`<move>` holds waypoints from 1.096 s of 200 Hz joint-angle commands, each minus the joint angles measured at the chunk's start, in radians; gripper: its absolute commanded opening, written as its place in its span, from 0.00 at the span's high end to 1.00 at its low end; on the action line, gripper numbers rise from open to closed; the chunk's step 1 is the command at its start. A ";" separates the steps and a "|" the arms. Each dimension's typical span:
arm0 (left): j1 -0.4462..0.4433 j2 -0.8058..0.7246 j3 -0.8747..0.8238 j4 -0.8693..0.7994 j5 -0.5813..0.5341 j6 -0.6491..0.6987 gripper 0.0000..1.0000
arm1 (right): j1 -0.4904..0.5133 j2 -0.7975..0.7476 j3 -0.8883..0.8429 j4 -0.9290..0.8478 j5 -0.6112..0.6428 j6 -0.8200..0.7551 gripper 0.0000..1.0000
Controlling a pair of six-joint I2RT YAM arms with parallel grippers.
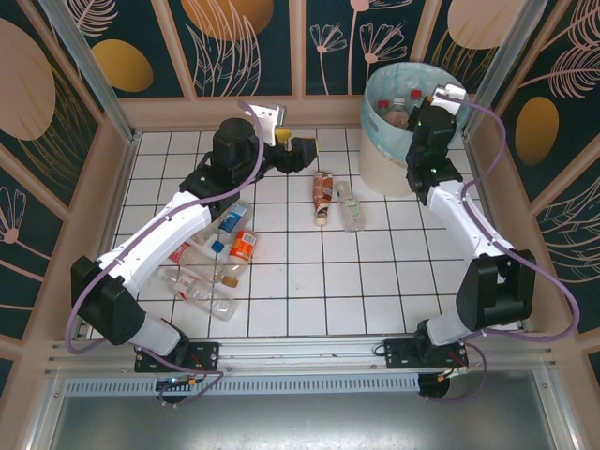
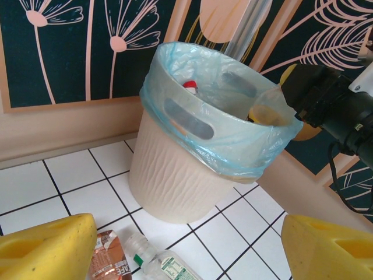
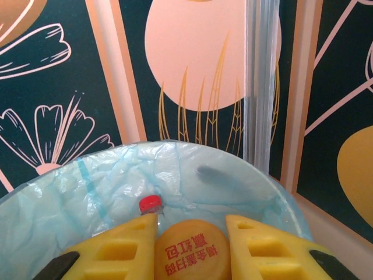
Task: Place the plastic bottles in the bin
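- Orange cap (image 3: 189, 254), bottom centre of the right wrist view: two lines of red Chinese characters, upside down.
- Brown-label bottle (image 2: 111, 263), bottom left of the left wrist view: white letters "FEE".

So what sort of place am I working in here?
Probably a staged test cell, not a real room: a white tiled tabletop boxed in by flower-patterned wall panels and metal frame rails, with a lined bin and scattered plastic bottles.

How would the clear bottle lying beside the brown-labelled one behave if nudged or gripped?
The clear bottle lies on its side on smooth tiles, so it probably rolls. It seems empty, so likely light. Thin plastic may dent when squeezed.
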 commanded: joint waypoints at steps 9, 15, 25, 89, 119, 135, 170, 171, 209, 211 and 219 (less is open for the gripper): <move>-0.001 -0.019 -0.010 0.037 0.009 0.004 0.17 | -0.024 0.071 0.091 -0.172 -0.094 0.112 0.94; 0.000 -0.021 -0.012 0.037 0.009 0.003 0.17 | -0.026 0.088 0.107 -0.204 -0.110 0.126 0.94; -0.002 -0.025 -0.015 0.038 0.007 0.002 0.17 | -0.034 0.122 0.148 -0.278 -0.134 0.143 0.94; -0.001 -0.049 -0.056 0.046 0.002 0.002 0.17 | -0.082 0.278 0.241 -0.517 -0.330 0.213 0.94; 0.000 -0.054 -0.065 0.048 -0.002 0.002 0.16 | -0.113 0.293 0.211 -0.521 -0.477 0.274 0.95; -0.002 -0.052 -0.064 0.048 -0.001 0.001 0.17 | -0.111 0.290 0.218 -0.526 -0.521 0.289 0.95; -0.001 -0.045 -0.059 0.051 -0.001 -0.005 0.17 | -0.072 0.278 0.303 -0.584 -0.538 0.280 0.95; 0.000 -0.045 -0.059 0.051 -0.001 -0.005 0.17 | -0.069 0.278 0.306 -0.588 -0.534 0.278 0.95; -0.001 -0.041 -0.057 0.052 -0.002 -0.005 0.17 | 0.000 0.261 0.398 -0.656 -0.485 0.253 0.95; -0.002 -0.041 -0.056 0.052 -0.002 -0.004 0.17 | 0.003 0.263 0.403 -0.660 -0.483 0.250 0.95; -0.001 -0.039 -0.056 0.051 -0.003 -0.004 0.17 | 0.012 0.270 0.418 -0.674 -0.479 0.241 0.95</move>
